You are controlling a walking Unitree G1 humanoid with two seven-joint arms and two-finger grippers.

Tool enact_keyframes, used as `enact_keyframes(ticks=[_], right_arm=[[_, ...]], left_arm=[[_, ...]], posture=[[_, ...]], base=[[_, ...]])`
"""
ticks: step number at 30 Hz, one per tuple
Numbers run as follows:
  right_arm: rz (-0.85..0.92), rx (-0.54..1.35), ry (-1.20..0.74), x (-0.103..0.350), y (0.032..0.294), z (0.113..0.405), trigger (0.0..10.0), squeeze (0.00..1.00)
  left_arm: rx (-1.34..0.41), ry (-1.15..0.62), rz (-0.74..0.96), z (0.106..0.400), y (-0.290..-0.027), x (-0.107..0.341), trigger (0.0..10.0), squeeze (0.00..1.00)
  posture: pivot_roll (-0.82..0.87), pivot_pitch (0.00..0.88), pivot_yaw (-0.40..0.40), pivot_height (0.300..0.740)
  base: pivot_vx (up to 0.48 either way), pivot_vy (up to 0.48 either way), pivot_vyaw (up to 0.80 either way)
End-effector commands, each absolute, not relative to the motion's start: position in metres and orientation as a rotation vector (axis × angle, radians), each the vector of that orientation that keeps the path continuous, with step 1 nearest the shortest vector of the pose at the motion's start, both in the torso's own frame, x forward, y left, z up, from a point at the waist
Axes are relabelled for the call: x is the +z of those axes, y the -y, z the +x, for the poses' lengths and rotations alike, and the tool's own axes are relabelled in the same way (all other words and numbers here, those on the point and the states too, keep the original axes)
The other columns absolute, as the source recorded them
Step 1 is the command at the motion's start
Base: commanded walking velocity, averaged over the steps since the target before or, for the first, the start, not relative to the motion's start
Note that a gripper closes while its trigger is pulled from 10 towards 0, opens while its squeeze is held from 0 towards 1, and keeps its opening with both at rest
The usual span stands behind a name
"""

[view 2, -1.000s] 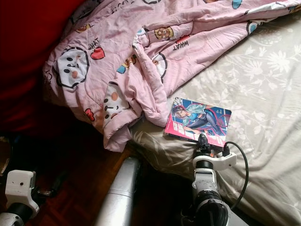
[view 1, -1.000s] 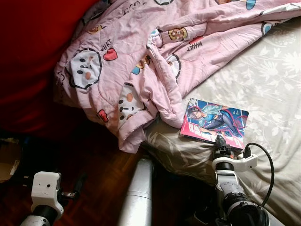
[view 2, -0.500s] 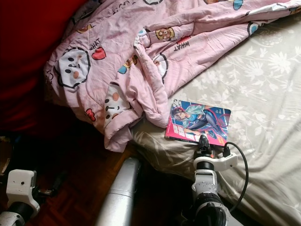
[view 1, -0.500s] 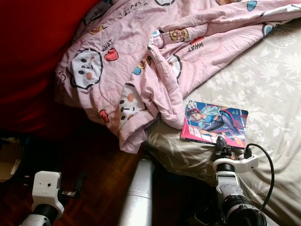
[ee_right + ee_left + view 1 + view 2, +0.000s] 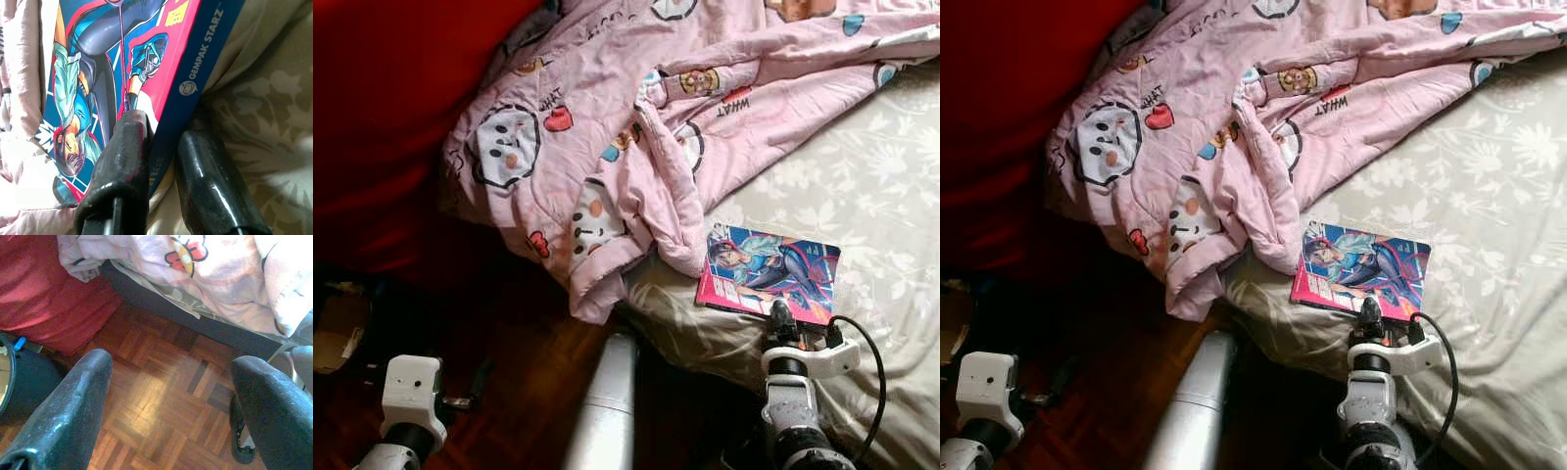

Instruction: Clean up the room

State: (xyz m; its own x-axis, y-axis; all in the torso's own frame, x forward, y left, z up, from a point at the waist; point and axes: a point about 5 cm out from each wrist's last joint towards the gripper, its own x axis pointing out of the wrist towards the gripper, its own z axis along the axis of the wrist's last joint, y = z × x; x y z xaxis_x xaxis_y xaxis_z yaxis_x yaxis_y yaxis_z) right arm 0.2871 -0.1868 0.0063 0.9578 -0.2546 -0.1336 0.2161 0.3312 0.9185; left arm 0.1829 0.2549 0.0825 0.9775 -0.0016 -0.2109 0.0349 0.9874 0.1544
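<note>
A comic book (image 5: 771,276) with a bright pink and blue cover lies on the bed near its lower edge, beside the rumpled pink blanket (image 5: 636,127). My right gripper (image 5: 780,319) is at the book's near edge. In the right wrist view the comic book (image 5: 132,73) has its edge between the two fingers (image 5: 124,161), one over the cover and one over the sheet beside it. My left gripper (image 5: 171,396) hangs low over the parquet floor (image 5: 161,396), fingers spread wide with nothing between them.
The bed has a pale floral sheet (image 5: 871,186). A red cushion or beanbag (image 5: 382,108) stands to the left of the bed. A silver pole (image 5: 605,401) rises from the dark wooden floor. A round dark object (image 5: 19,377) sits beside the left gripper.
The whole view has shifted slightly right and down as the camera moved. The right gripper stays at the book's near edge; the book's position on the bed looks unchanged.
</note>
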Motion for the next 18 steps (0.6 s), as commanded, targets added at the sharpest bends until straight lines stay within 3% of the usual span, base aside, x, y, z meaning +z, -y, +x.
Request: enact_keyframes(ticks=[1, 4, 5, 6, 7, 12, 13, 18], right_arm=[[1.218, -0.56, -0.239, -0.054, 0.176, 0.222, 0.0, 0.0], [1.211, -0.532, -0.213, -0.051, 0.177, 0.222, 0.0, 0.0], [1.201, -0.508, -0.2, -0.049, 0.179, 0.225, 3.9, 0.0], [1.201, -0.508, -0.2, -0.049, 0.179, 0.225, 3.9, 0.0], [1.194, -0.5, -0.195, -0.047, 0.181, 0.227, 10.0, 0.0], [1.19, -0.492, -0.175, -0.042, 0.185, 0.232, 10.0, 0.03], [1.185, -0.49, -0.174, -0.042, 0.187, 0.233, 10.0, 0.98], [1.161, -0.471, -0.152, -0.035, 0.189, 0.24, 10.0, 1.0]], left_arm=[[0.006, -0.267, 0.162, 0.174, -0.262, 0.072, 10.0, 0.0], [0.005, -0.266, 0.16, 0.174, -0.261, 0.071, 10.0, 0.0], [0.004, -0.267, 0.16, 0.175, -0.26, 0.07, 10.0, 0.0], [0.004, -0.267, 0.16, 0.175, -0.26, 0.07, 10.0, 0.0], [0.002, -0.267, 0.158, 0.175, -0.259, 0.069, 10.0, 0.0], [0.001, -0.265, 0.155, 0.176, -0.258, 0.068, 10.0, 0.0], [0.002, -0.264, 0.154, 0.176, -0.258, 0.068, 10.0, 0.0], [0.004, -0.261, 0.151, 0.177, -0.257, 0.066, 10.0, 0.0]], posture=[[0.33, 0.547, 0.228, 0.608], [0.32, 0.547, 0.224, 0.608], [0.32, 0.547, 0.222, 0.608], [0.32, 0.547, 0.222, 0.608], [0.31, 0.546, 0.22, 0.608], [0.31, 0.546, 0.218, 0.608], [0.31, 0.544, 0.21, 0.608], [0.3, 0.542, 0.205, 0.608]], base=[[0.0, 0.0, 0.0], [0.0, 0.0, 0.0], [0.0, 0.0, 0.0], [0.0, 0.0, 0.0], [0.0, 0.0, 0.0], [0.0, 0.0, 0.0], [0.0, 0.0, 0.0], [0.0, 0.0, 0.0]])
